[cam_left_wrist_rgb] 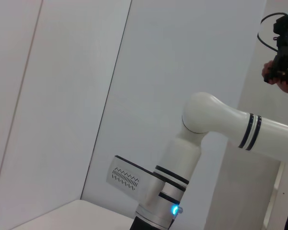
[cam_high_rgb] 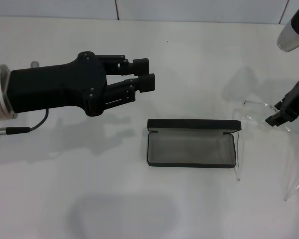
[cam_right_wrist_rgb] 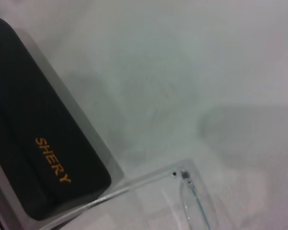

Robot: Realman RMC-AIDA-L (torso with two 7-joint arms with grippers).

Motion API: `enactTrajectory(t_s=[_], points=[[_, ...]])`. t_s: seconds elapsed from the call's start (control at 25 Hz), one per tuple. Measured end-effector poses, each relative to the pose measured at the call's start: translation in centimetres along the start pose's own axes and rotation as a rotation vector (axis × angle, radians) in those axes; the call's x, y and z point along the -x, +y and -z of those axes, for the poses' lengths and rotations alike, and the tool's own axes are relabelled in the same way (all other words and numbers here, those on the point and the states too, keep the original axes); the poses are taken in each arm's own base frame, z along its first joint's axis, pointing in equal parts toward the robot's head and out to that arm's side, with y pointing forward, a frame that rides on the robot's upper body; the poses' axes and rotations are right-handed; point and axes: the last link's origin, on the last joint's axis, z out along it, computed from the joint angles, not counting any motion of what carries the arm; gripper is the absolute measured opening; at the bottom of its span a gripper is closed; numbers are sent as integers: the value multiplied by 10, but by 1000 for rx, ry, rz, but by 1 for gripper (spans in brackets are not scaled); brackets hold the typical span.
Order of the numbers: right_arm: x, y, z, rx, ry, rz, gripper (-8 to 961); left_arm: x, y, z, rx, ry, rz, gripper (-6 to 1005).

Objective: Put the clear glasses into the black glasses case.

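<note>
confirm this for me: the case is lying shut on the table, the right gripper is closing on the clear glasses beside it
Not quite. The black glasses case is open, lid raised and grey lining exposed, as the head view shows. The rest holds: the right gripper is closing on the clear glasses beside it.

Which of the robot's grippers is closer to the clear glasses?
The right gripper, closing on the clear glasses right of the black glasses case. The left gripper hovers beyond the case's other end.

left gripper (cam_high_rgb: 143,74): matte black, chunky body, small screws, silver wrist ring, thin black cable. right gripper (cam_high_rgb: 284,112): black too. right arm (cam_left_wrist_rgb: 240,129): glossy white, black bands, blue LED.
</note>
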Motion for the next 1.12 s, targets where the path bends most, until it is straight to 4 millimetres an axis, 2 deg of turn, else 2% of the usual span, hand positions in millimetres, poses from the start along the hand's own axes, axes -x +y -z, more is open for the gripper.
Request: enactTrajectory(t_s=[0.48, 0.72, 0.8, 1.12], points=[[-1, 0, -2, 5, 4, 0, 362, -1, -2, 0, -4, 6, 3, 352], [-1, 2, -3, 7, 18, 20, 235, 2, -4, 2, -14, 11, 16, 351], [-2, 2, -3, 6, 18, 20, 125, 2, -5, 4, -22, 18, 20, 351], [-10, 1, 6, 11, 26, 26, 124, 3, -4, 7, -26, 22, 28, 349]])
